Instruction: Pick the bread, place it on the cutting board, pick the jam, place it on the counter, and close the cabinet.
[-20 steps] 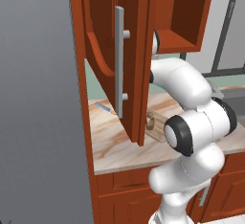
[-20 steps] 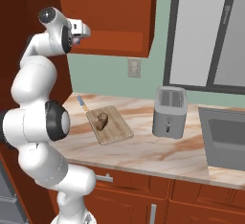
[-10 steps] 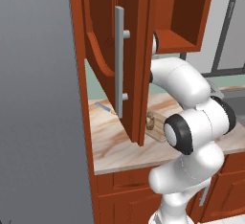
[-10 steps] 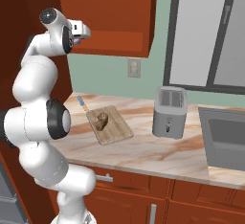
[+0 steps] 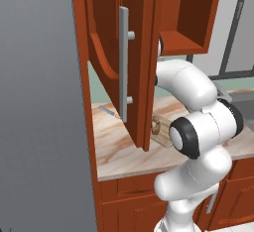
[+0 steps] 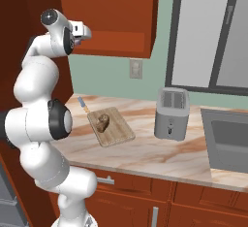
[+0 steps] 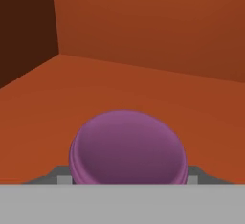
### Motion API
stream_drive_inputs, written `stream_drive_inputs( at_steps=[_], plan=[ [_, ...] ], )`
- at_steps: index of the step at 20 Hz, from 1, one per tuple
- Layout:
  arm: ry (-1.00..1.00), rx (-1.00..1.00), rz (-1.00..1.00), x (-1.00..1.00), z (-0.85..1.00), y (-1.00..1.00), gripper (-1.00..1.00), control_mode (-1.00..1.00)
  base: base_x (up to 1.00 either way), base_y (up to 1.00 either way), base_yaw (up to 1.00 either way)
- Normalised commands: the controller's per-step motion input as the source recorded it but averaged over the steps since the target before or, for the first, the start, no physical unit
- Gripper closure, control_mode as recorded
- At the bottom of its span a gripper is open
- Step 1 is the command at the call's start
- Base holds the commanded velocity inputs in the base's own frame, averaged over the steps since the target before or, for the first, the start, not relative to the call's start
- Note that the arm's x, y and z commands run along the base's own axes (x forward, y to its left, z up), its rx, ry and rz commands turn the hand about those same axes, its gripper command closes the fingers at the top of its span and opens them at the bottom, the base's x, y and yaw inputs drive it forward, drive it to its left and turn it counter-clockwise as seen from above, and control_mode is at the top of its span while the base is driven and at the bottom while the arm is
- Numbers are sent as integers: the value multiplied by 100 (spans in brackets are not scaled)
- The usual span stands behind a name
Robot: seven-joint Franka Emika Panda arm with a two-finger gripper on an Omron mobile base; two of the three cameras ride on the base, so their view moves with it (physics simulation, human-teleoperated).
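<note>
Both base views look forward and down from behind the arm, sharing the worktop (image 5: 116, 151) and cutting board (image 6: 112, 126); the hand view sits close inside the cabinet (image 7: 143, 36).

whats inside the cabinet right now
In the hand view a round purple lid, likely the jam, sits on the cabinet shelf, close to the camera. The jar's body is cut off below the lid, and the fingertips are not clear.

A kitchen: a toaster (image 6: 171, 113) sits on the counter (image 6: 160, 154), near a sink (image 6: 230, 141), under wood cabinets (image 6: 114, 15).
</note>
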Motion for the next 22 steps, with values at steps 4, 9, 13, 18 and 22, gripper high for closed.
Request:
stream_drive_inputs(
  at_steps=[4, 9, 13, 18, 22],
  plan=[
    [0, 0, 0, 0, 0, 0, 100, -100, 0, 0, 0],
    [0, 0, 0, -9, 0, 0, 100, -100, 0, 0, 0],
    [0, 0, 0, -19, 0, 0, 100, -100, 0, 0, 0],
    [0, 0, 0, -33, 0, -2, 100, -100, 0, 0, 0],
    [0, 0, 0, -32, 0, -11, 100, -100, 0, 0, 0]
  ],
)
